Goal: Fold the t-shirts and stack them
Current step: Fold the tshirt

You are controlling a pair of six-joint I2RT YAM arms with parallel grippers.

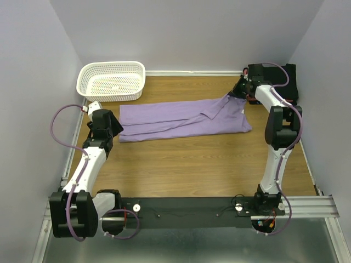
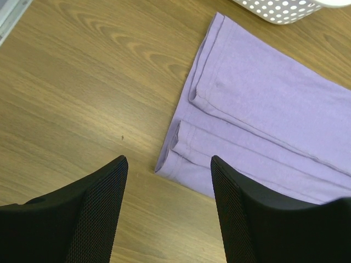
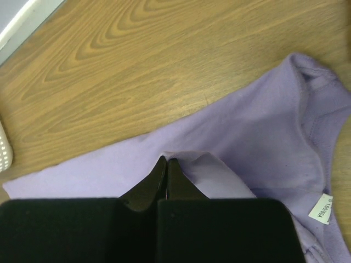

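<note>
A lavender t-shirt lies folded lengthwise into a long strip across the middle of the wooden table. My right gripper is shut on its far right edge and lifts a pinch of cloth; in the right wrist view my gripper has its jaws pressed together on a raised fold of the lavender shirt. My left gripper is open at the shirt's left end; in the left wrist view my gripper hovers above the lavender shirt's near left corner. A stack of folded black shirts sits at the far right corner, partly hidden by my right arm.
A white mesh basket stands at the far left corner; its edge shows in the left wrist view. Walls close the table at the back and both sides. A black rail runs along the near edge.
</note>
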